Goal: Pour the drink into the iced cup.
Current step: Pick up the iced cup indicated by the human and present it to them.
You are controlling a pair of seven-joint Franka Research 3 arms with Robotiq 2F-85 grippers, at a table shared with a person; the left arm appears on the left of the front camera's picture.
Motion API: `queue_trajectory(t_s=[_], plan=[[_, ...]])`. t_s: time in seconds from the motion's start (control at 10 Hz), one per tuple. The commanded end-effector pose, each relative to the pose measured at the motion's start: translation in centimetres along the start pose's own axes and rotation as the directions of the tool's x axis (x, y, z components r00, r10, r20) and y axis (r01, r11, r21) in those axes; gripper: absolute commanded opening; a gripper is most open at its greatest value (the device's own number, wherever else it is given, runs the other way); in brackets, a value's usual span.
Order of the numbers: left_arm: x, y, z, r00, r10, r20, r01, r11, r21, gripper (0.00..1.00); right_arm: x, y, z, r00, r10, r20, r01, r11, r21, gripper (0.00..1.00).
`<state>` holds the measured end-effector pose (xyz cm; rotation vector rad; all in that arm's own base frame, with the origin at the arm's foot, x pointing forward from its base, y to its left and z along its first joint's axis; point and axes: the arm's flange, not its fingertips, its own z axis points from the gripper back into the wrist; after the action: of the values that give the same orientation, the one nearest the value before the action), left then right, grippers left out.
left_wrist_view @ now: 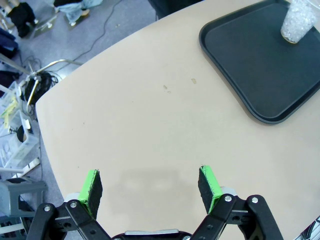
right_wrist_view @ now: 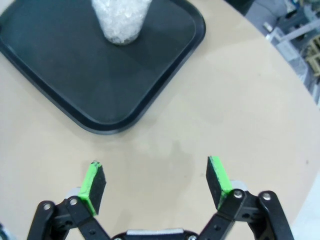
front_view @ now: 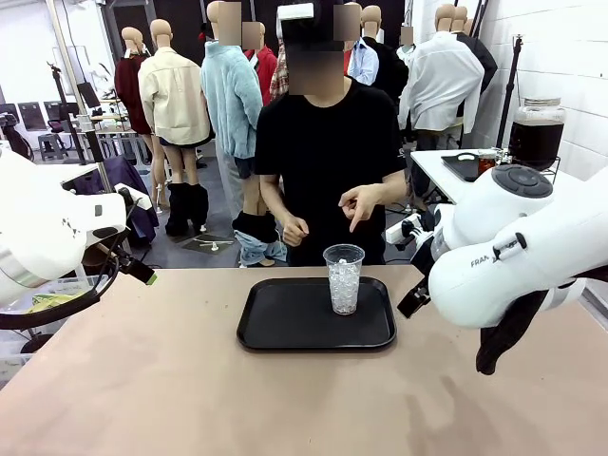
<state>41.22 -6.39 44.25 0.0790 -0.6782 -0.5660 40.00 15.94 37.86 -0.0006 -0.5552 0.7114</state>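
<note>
1. The drink [front_view: 537, 141] is seen in the upper right of the front view as a dark, almost black liquid filling a large clear jar [front_view: 538, 106], which is set on a white side table [front_view: 432, 163] behind the main table, well apart from the cup.
2. The iced cup [front_view: 343, 280] is placed upright on a black tray [front_view: 285, 328], right of the tray's middle, just below the centre of the frame. It is clear and packed with ice, and no dark liquid is seen in it.
3. In the left wrist view the iced cup [left_wrist_view: 299, 20] is found at the upper right corner, on the tray [left_wrist_view: 250, 65]. In the right wrist view it [right_wrist_view: 121, 17] is cut by the top edge, on the tray [right_wrist_view: 60, 65].
4. The tray is laid on the tan table [front_view: 142, 380], near its far edge.
5. Above the cup, a pointing hand [front_view: 361, 202] of the person is held with one finger directed downward. The other hand [front_view: 293, 229] is loosely curled at waist height.
6. The left gripper [left_wrist_view: 150, 179] is held with its jaws spread wide and nothing between them, over bare table in the lower part of its view.
7. The right gripper [right_wrist_view: 155, 172] is likewise spread wide and empty, just short of the tray's near corner.
8. The left arm [front_view: 47, 228] and right arm [front_view: 513, 247] are seen at the side edges of the front view.
</note>
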Motion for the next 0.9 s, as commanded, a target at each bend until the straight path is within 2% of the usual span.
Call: queue_trajectory(t_s=[0.0, 0.2, 0.3, 0.5, 0.6, 0.8], plan=[[0.1, 0.1, 0.4, 1.000, -0.003, -0.017, 0.004, 1.000, 0.005, 1.00, 1.2, -4.1, 1.6, 0.973, 0.217, -0.072, -0.214, 0.976, 0.050, 1.00], [0.1, 0.1, 0.4, 1.000, -0.003, -0.017, 0.004, 1.000, 0.005, 1.00, 2.8, -8.2, 1.5, 0.932, 0.356, -0.072, -0.342, 0.926, 0.158, 1.00], [0.1, 0.1, 0.4, 1.000, -0.003, -0.017, 0.004, 1.000, 0.005, 1.00, 3.2, -9.0, 1.2, 0.937, 0.341, -0.079, -0.323, 0.930, 0.175, 1.00], [0.1, 0.1, 0.4, 1.000, -0.003, -0.017, 0.004, 1.000, 0.005, 1.00, 3.4, -9.1, 0.6, 0.939, 0.331, -0.092, -0.311, 0.932, 0.185, 1.00], [0.1, 0.1, 0.4, 1.000, -0.003, -0.017, 0.004, 1.000, 0.005, 1.00, 2.9, -8.6, 2.1, 0.936, 0.344, -0.078, -0.329, 0.931, 0.158, 1.00], [0.1, 0.1, 0.4, 1.000, -0.003, -0.017, 0.004, 1.000, 0.005, 1.00, 2.9, -8.6, 2.1, 0.936, 0.344, -0.078, -0.329, 0.931, 0.158, 1.00]])
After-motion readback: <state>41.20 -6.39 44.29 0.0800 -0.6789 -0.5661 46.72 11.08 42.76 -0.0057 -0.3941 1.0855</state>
